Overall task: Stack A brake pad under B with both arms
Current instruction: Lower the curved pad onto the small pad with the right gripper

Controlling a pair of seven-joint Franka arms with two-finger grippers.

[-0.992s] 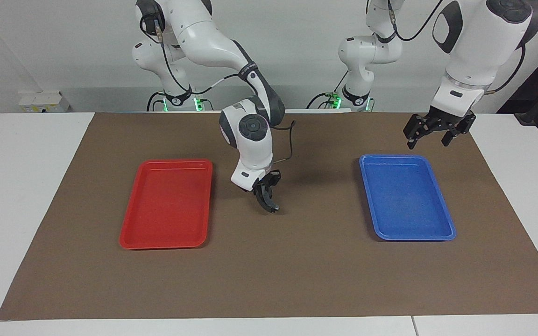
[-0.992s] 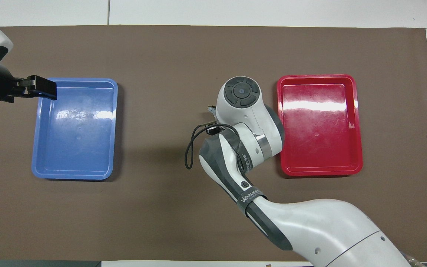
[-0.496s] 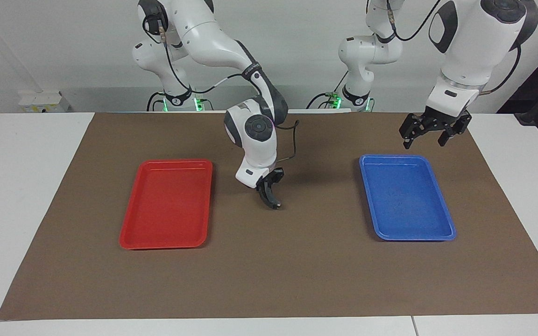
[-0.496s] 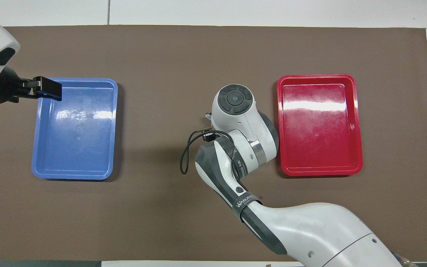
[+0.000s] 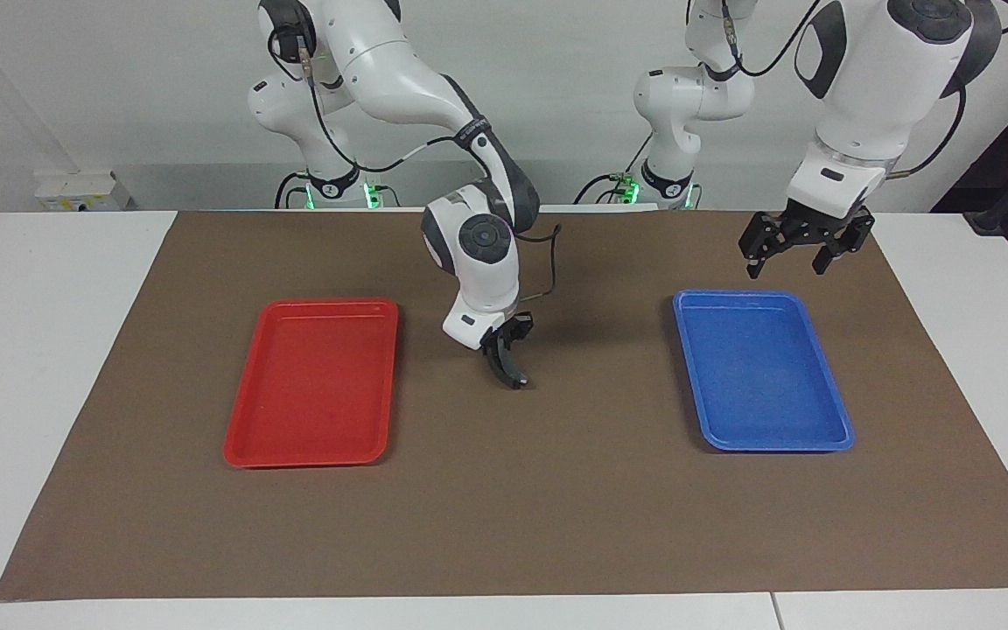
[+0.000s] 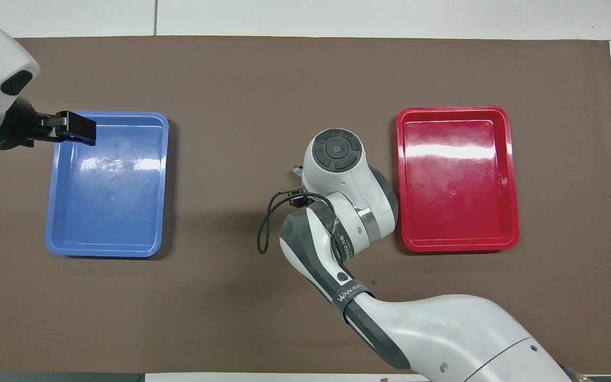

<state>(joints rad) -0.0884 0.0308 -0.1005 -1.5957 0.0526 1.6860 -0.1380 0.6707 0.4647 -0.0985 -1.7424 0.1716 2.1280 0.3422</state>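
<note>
B [image 5: 508,367] hangs pinched in the right gripper [image 5: 504,352] over the mat [image 5: 556,507] between the trays, while the left gripper [image 5: 797,249], spread empty, hovers above the blue tray [image 5: 828,420].

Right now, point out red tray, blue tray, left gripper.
red tray [image 5: 311,385]: facing view, bare floor.
blue tray [image 5: 762,376]: facing view, bare floor.
left gripper [image 5: 786,261]: facing view, midway between fingertips.
</note>
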